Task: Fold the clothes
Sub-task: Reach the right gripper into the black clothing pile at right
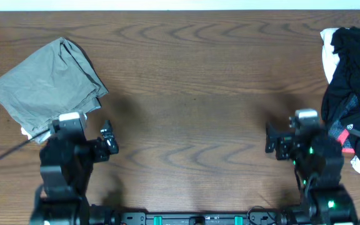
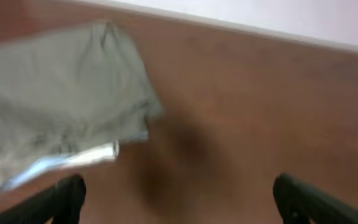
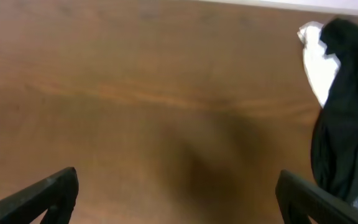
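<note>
The desk (image 1: pixel 192 75) is dark brown wood with a wavy grain. On its far left lies the olive-grey garment (image 1: pixel 49 81). It is thin, soft cloth folded into a rough four-cornered shape set like a diamond. Creases run down its right side, and a pale edge peeks out under its near corner. The left gripper (image 1: pixel 110 141) hangs over bare wood just beside that near corner. Its two dark fingers (image 2: pixel 64 198) are spread wide with nothing between them.

At the right edge the black garment (image 1: pixel 355 75) sits in a loose, crumpled heap of matte cloth. A tiny white logo mark and a pink-red band (image 1: pixel 344 136) show among its near folds. White cloth (image 1: pixel 330 53) pokes out from under the heap at the far end and again at the near end. The right gripper (image 1: pixel 271 139) hangs over bare wood to the left of the heap, apart from it, its jaws wide and empty.
</note>
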Controlling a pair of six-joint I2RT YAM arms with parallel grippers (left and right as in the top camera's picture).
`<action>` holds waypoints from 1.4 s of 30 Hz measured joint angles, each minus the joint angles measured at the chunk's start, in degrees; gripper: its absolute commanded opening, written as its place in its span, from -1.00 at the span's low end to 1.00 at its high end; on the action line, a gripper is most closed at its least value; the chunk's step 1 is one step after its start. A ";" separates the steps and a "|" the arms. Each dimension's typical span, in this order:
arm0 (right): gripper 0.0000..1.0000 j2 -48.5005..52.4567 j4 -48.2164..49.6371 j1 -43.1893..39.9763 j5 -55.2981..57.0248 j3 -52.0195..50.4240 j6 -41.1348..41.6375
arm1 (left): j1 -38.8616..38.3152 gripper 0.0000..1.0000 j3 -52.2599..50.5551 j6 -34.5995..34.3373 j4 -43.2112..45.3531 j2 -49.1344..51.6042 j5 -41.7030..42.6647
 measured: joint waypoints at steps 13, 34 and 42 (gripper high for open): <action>0.96 17.70 -1.57 -2.75 0.13 14.10 1.75 | 0.00 0.96 10.71 -0.02 -10.08 12.52 6.10; 0.55 49.70 -1.75 -53.05 5.20 27.58 10.47 | 0.00 0.96 10.80 -0.02 -10.08 12.55 7.58; 0.40 58.66 0.46 -55.19 1.20 27.58 11.61 | 0.00 0.96 10.80 -0.02 -10.08 12.55 7.58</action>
